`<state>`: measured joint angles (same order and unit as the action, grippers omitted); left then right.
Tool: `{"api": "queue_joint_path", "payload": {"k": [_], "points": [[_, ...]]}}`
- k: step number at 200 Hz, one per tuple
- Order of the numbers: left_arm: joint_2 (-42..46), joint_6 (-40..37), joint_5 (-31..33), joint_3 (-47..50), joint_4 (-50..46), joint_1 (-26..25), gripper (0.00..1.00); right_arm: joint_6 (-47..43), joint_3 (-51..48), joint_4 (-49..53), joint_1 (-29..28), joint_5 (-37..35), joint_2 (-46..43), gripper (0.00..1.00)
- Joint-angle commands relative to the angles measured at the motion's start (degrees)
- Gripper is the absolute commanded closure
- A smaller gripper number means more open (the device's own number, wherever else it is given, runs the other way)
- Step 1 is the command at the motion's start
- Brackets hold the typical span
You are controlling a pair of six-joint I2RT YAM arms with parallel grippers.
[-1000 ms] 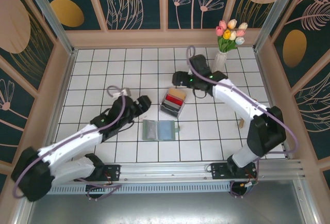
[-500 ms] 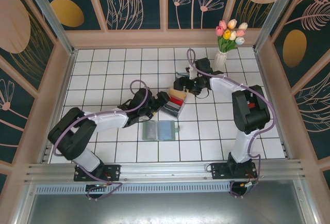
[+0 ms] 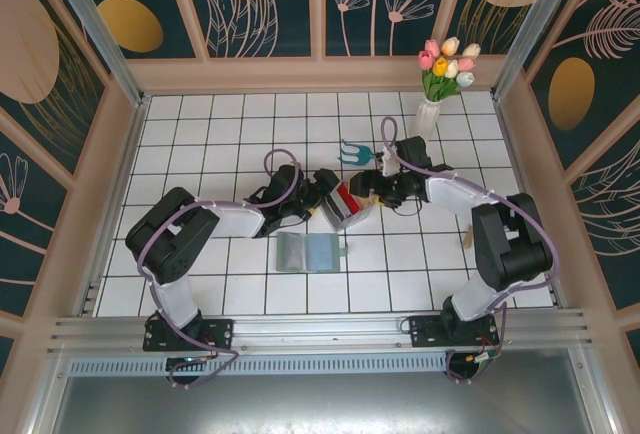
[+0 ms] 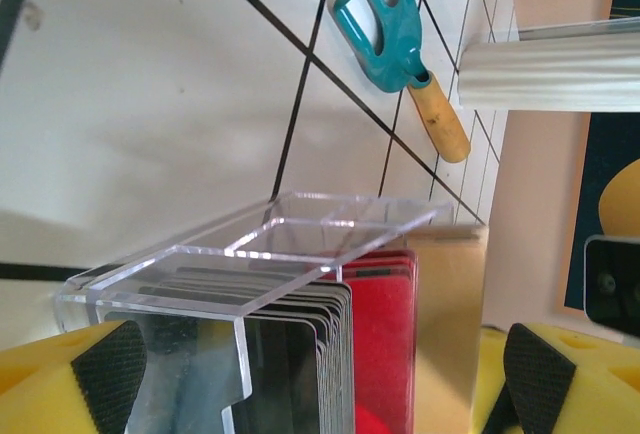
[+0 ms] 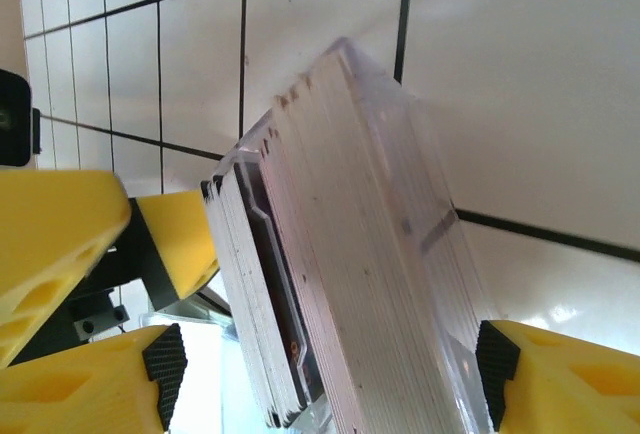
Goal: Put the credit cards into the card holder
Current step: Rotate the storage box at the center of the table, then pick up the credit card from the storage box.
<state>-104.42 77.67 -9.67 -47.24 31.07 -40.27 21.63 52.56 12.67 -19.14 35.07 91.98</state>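
The cards [image 3: 343,199] stand on edge in a clear tray [image 3: 352,214] near the middle of the bench [image 3: 200,134], askew to the tile lines. In the left wrist view the stack runs from dark cards through a red one to a beige one at the 3 o'clock end.

The left tool [image 3: 327,197] reaches in from 9 o'clock. It is released, with its yellow fingers [image 4: 60,374] spread wide on either side of the tray. The right tool [image 3: 366,194] comes from 3 o'clock and is also released. In its wrist view one finger [image 5: 560,379] sits against the tray's edge and a gap shows at the other.

The holder [image 3: 310,252] lies flat at 7 o'clock of the tray, just beside it and apart from both tools. A teal fork [image 3: 355,151] lies at 12 o'clock of the tray. A white vase [image 3: 427,117] of tulips stands at 1 o'clock, by the far wall.
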Motion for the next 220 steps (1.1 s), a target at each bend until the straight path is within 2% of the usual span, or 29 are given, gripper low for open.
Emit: {"api": "queue_joint_path", "payload": {"k": [1,18,50,62,87,124,175,220], "points": [[-1.14,-0.32,-1.18,-1.27,0.37,-0.23,0.06,-0.52,0.3,1.46,-0.26,-7.78,-2.95,0.19],[-0.31,-0.81,0.02,-0.12,-1.08,-0.22,0.07,-3.93,3.25,6.06,-0.39,-16.63,-3.34,0.14],[1.62,-3.36,1.94,0.37,-6.0,-0.24,0.14,-10.66,9.06,12.36,-4.27,-31.78,-4.17,0.17],[2.64,-4.18,3.07,0.7,-7.54,-0.16,0.15,-12.85,10.2,13.67,-5.57,-33.99,-4.01,0.21],[3.62,-5.34,4.37,1.04,-8.85,-0.22,0.16,-15.56,12.84,16.76,-8.85,-39.93,-2.15,0.21],[1.43,-7.73,0.82,-1.02,-7.49,-0.24,0.13,-17.08,14.49,18.7,-11.48,-41.44,-0.25,0.2],[-1.19,-9.03,-2.12,-2.5,-6.7,-0.16,0.11,-17.24,15.03,19.21,-11.89,-40.15,2.89,0.2],[-3.3,-8.99,-3.25,-2.41,-6.69,-0.21,0.11,-16.98,15.45,20.07,-13.27,-44.14,5.51,0.2]]}}
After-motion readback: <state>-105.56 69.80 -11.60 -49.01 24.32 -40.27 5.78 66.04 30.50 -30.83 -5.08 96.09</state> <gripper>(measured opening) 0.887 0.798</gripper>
